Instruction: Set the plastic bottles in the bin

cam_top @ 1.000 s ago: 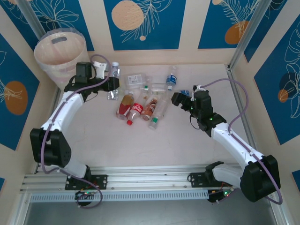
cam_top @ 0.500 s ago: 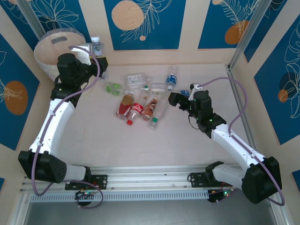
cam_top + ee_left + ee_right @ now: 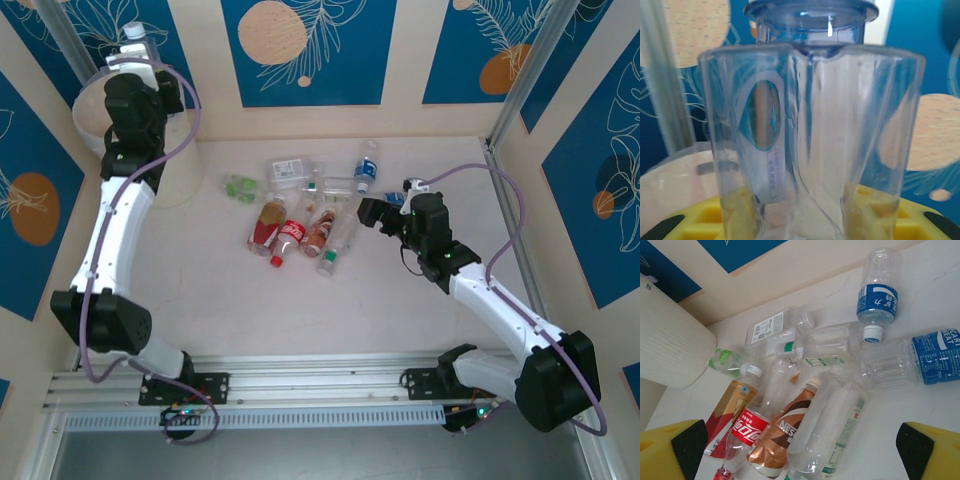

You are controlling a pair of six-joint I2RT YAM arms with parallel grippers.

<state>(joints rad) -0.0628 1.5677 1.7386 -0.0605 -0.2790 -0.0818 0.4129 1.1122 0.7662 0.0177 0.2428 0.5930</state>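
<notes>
We judge that the task is in its early part. The left arm [image 3: 128, 170] is raised to the bin [image 3: 82, 118] in the far left corner. Its jaws are closed on a clear bottle [image 3: 810, 125], which hangs just above the rim with its cap [image 3: 133, 30] up. In the left wrist view the yellow pads [image 3: 705, 220] press this bottle from both sides. It is not yet released. The arm hides the inside of the bin, so we cannot tell if any bottles are already there.

Most of the work is left. Some ten bottles lie in a loose heap on the desk [image 3: 330, 320], among them a red cola bottle [image 3: 747, 432], a brown coffee bottle [image 3: 785, 435], two blue-label bottles [image 3: 879, 295] and a small green one [image 3: 730, 362]. The right jaws are wide open and empty above this heap, just beside it on the right, touching no bottle.
</notes>
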